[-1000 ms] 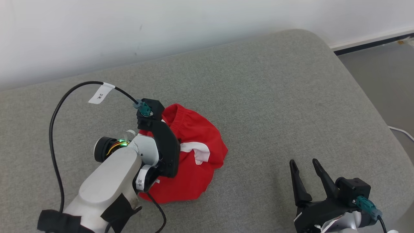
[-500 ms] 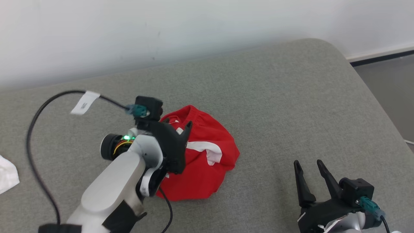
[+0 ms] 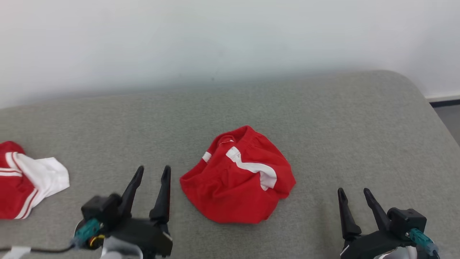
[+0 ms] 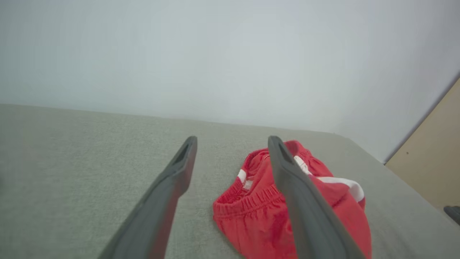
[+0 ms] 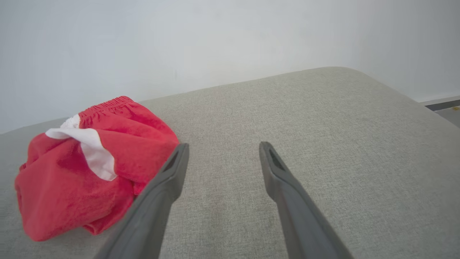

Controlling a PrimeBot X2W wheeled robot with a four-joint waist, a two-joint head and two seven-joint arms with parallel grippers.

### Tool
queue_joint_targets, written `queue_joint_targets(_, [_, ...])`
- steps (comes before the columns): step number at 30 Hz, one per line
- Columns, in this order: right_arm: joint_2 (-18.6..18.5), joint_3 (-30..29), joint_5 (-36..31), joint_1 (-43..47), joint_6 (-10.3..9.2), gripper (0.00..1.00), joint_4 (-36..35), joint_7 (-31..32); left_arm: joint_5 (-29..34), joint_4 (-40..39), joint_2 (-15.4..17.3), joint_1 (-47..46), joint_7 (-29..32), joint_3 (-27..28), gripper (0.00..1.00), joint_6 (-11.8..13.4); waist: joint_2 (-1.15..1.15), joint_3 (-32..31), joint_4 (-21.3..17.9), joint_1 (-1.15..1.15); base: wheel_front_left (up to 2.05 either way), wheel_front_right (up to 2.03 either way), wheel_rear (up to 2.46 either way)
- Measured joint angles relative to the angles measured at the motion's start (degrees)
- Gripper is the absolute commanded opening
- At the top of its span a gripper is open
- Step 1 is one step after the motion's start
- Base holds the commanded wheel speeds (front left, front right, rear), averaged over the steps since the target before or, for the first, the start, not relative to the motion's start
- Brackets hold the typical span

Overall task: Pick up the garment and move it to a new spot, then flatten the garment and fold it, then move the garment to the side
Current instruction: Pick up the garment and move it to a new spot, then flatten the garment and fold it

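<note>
Withdrawn from above the red shorts (image 3: 237,190): left gripper (image 3: 153,169), now just left of them, fingers spread wide, empty. Right gripper (image 3: 353,192): right of the shorts, apart, spread wide, empty. Shorts: crumpled, white stripe uppermost, lying on grey cushion (image 3: 323,122). Red-and-white garment (image 3: 28,183): well left of the shorts.

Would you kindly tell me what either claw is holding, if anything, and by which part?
Nothing is held: left claw and right claw stand open, clear of the red garment.

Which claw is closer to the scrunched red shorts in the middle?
Left. The left gripper sits just left of the red shorts; the right gripper sits farther off on their right.
</note>
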Motion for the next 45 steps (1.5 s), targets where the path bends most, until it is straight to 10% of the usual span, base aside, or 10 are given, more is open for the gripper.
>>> queue_joint_targets(19, [0.0, -1.1, 0.5, 2.0, 0.0, 1.0, 0.2, -1.8, 15.8, -7.3, -8.8, 21.4, -0.4, 26.9, 1.0, -8.1, 0.0, -3.6, 8.2, -0.01, 0.0, 0.0, 0.0])
queue_joint_targets(45, [0.0, 0.3, 2.6, 2.3, 0.0, 1.0, 1.8, -1.5, 18.7, -0.4, -8.3, 21.3, -0.4, 26.0, 1.0, -11.8, 0.0, -3.6, 8.0, 0.0, 0.0, 0.0, 0.0])
